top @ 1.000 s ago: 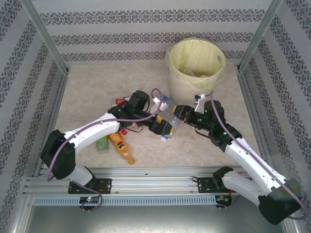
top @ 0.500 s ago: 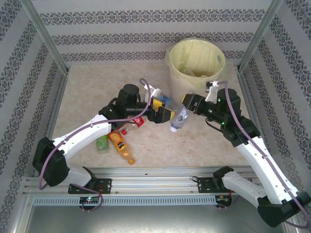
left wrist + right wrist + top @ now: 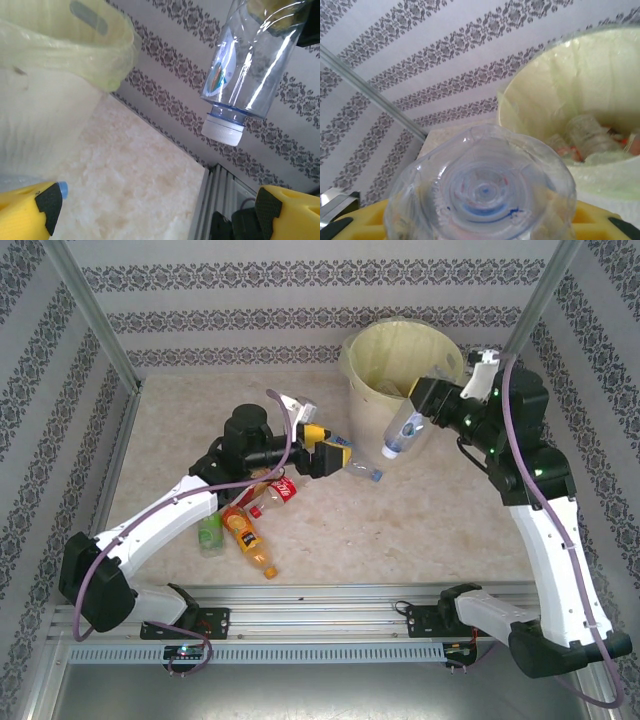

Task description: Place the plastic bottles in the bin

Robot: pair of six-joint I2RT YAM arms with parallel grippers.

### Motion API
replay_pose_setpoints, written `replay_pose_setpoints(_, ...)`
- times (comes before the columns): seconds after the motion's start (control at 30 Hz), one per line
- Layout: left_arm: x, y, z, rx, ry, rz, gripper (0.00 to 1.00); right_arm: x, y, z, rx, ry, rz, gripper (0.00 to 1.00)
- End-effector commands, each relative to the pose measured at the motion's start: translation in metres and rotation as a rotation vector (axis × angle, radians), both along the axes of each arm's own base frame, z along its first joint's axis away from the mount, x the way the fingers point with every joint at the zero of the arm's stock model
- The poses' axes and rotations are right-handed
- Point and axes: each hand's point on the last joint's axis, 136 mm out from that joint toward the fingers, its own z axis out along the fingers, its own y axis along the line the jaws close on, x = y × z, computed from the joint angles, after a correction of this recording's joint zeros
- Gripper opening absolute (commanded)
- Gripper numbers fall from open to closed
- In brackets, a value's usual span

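Several bottles are already down in the bin [image 3: 352, 370]: the right wrist cam shows a few clear crushed ones [image 3: 585, 132] lying at the bottom. One more is on its way. The right tool [image 3: 424, 412] is pinching a clear blue-label bottle [image 3: 403, 430] by its base, cap hanging down, up in the air just beside the bin's near rim. It looks just short of the opening to me.

Meanwhile the left tool [image 3: 328, 447] is spread wide with nothing in it, hovering over the tabletop [image 3: 430, 530] right by a small blue-capped bottle [image 3: 362, 470]. Left to do: that one, plus a red-label one [image 3: 280, 490], an orange one [image 3: 250, 538] and a green one [image 3: 210, 533] bunched by the left arm. Maybe more are hidden under it. I'd guess we're past halfway, but I can't count what's in the bin.
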Motion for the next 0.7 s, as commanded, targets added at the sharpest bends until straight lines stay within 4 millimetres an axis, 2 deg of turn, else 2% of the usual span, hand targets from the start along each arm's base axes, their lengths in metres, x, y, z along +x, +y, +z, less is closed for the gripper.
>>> replay_pose_setpoints(0.0,0.007,0.009,0.025,-0.050,-0.115,0.027,1.00,0.006,-0.016,0.018,-0.079,-0.048,-0.062,0.46)
replay_pose_setpoints(0.4,0.004,0.015,0.018,-0.061,-0.161,0.009,1.00,0.044,-0.044,0.057,-0.195,-0.135,-0.198,0.45)
replay_pose_setpoints(0.67,0.003,0.019,0.009,-0.044,-0.162,0.023,1.00,0.064,-0.055,0.073,-0.259,-0.162,-0.247,0.45)
